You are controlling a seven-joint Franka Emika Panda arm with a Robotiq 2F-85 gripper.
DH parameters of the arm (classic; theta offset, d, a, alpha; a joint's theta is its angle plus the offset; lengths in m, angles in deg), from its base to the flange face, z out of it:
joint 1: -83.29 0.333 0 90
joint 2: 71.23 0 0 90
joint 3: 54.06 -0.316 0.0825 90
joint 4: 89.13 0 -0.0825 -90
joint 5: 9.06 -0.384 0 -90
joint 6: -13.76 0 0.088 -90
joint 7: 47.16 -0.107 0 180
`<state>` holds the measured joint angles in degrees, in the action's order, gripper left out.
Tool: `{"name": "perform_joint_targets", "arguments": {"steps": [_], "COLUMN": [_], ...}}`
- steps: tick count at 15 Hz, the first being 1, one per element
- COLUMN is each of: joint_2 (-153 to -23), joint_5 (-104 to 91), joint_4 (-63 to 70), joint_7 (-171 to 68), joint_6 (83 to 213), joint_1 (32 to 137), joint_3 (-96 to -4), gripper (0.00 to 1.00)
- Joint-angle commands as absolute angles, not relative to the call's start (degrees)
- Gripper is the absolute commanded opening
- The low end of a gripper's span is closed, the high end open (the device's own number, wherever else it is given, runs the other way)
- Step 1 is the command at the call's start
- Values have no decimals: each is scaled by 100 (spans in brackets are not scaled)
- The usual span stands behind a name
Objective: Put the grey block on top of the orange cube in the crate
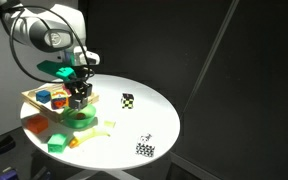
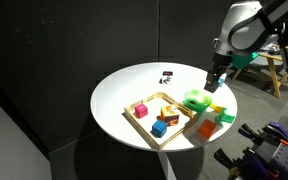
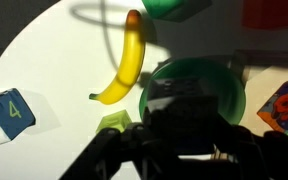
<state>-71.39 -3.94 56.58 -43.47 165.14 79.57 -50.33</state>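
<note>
My gripper hangs just above the round green bowl, beside the crate. In the wrist view the dark fingers and the grey block between them cover the bowl's inside. The fingers are partly open. The grey block is held between them. A thin pale strip shows between the fingers, and I cannot tell what it is. The wooden crate holds several blocks, among them a small orange cube, a pink-red block and a blue block.
A banana and a light green block lie next to the bowl. A blue block with a 4 is at the left. A green block sits near the table edge. Checkered cubes stand apart.
</note>
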Motion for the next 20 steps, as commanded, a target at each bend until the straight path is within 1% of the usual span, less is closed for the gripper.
{"name": "perform_joint_targets", "arguments": {"steps": [1, 2, 3, 13, 14, 20], "joint_2": [-7146, -7132, -7137, -7137, -7144, -7201], "joint_5": [-426, -472, -407, -409, -396, -117], "joint_4": [5446, 5435, 5575, 5547, 5532, 5418], "joint_7": [-4514, -4465, -4389, -4389, -4404, -4597], "joint_6": [16229, 16199, 16401, 16375, 16378, 16437], "joint_1": [7985, 7972, 7967, 7966, 7971, 8028], "joint_3": [-5066, -5060, -5055, -5055, -5060, -5127], "gripper": [31, 31, 56, 56, 31, 31]}}
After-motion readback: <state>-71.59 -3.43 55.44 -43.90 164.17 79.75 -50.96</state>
